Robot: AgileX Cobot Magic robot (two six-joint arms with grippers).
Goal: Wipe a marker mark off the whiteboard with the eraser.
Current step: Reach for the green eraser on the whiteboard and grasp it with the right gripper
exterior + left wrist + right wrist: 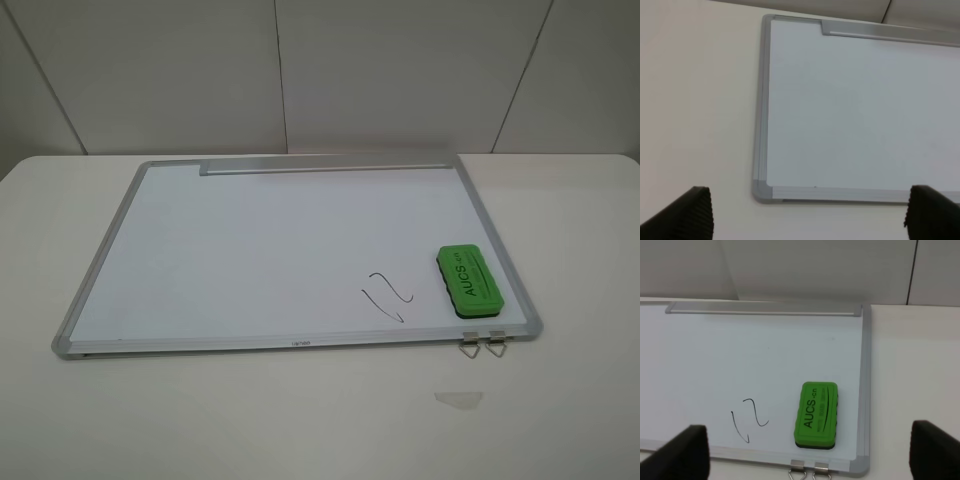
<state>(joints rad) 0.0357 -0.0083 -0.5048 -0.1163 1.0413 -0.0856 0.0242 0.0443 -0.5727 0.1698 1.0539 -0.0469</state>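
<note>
A large rectangular white whiteboard with a silver-grey metal frame [260,240] lies flat on the pale worktop [300,420], its grey tray strip along the far edge. A small bright green rectangular block eraser with dark "AUCS" lettering [468,280] rests on the board's surface in the near right corner, close to the right frame. Just to its left, apart from it, is the thin dark hand-drawn marker mark [388,297], a loose zigzag. Two small metal clips [482,345] hang at the near frame below the eraser, and a pale scrap of tape [458,399] lies on the worktop nearby. The right gripper [809,452] hovers with jaws spread wide, holding nothing, the eraser ahead of it. The left gripper [812,215] is also wide and empty near the board's near left corner.
</note>
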